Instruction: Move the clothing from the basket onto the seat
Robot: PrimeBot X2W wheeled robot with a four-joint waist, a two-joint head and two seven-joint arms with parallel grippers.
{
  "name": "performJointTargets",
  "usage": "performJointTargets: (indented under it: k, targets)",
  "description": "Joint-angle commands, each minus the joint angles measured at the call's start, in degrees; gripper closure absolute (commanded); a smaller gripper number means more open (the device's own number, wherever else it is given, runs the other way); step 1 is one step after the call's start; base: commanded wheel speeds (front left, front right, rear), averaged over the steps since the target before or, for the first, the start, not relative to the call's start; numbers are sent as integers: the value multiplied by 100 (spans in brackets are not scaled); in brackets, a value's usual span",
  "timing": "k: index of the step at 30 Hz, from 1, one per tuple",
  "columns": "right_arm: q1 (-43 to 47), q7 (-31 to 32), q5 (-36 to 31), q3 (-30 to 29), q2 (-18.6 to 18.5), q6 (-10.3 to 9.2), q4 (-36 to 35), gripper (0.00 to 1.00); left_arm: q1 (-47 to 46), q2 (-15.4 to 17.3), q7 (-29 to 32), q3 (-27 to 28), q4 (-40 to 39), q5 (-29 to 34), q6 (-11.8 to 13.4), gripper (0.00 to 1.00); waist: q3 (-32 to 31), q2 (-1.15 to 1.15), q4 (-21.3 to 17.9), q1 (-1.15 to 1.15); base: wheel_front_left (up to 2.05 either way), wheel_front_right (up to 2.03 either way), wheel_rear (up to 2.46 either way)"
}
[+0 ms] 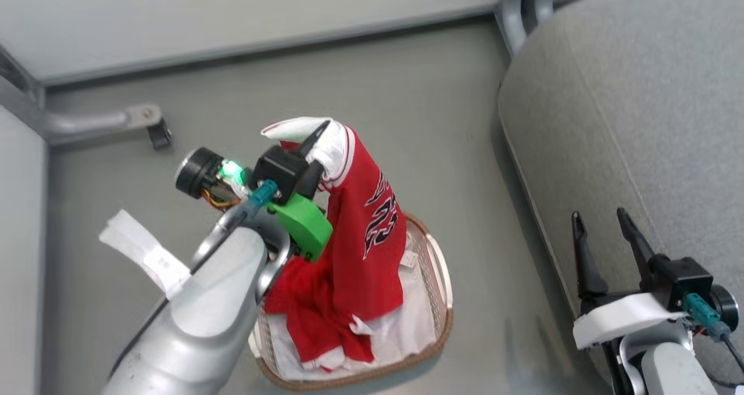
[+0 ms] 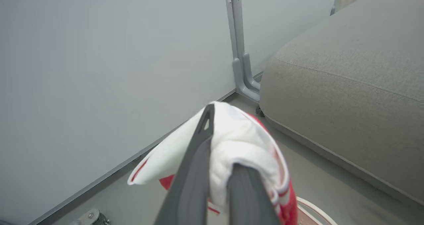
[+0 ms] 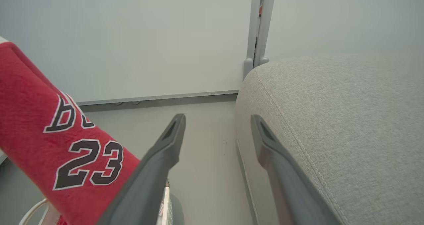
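- The red jersey (image 1: 366, 238) (image 2: 285, 198) (image 3: 36, 132), of soft fabric with white trim and black white-edged numerals, hangs stretched up above the basket; its lower end reaches down into the basket.
- The left gripper (image 1: 318, 142) (image 2: 222, 145) is clamped narrowly on the jersey's white-trimmed top edge, and the cloth bulges between its two dark fingers.
- A second red garment (image 1: 296, 290) lies crumpled inside the basket, beside the jersey's hem.
- The oval white perforated plastic basket (image 1: 442, 319) with a brown woven rim stands on the grey floor (image 1: 378, 81); a white liner sheet (image 1: 407, 325) lies in it under the clothes.
- The large grey fabric seat (image 1: 639, 122) (image 2: 347, 79) (image 3: 331, 119), rounded at its edges, lies to the right of the basket, apart from it and bare.
- The right gripper (image 1: 598, 216) (image 3: 218, 119) hovers at the seat's near edge with its jaws spread wide and nothing between them.
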Motion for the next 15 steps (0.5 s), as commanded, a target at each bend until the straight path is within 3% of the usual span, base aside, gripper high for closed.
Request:
performJointTargets:
  k: [1,15]
  targets:
    - [159,-10,29,24,-29,-6,27,0,-169,97,111,-24,-119,-84,-18,100,-1222,0,534,0,0,0,0]
    - [-14,-11,-4,501,-28,-5,66,0,-1500,476,1292,18,-517,-559,-40,100,-1377,0,306,0,0,0,0]
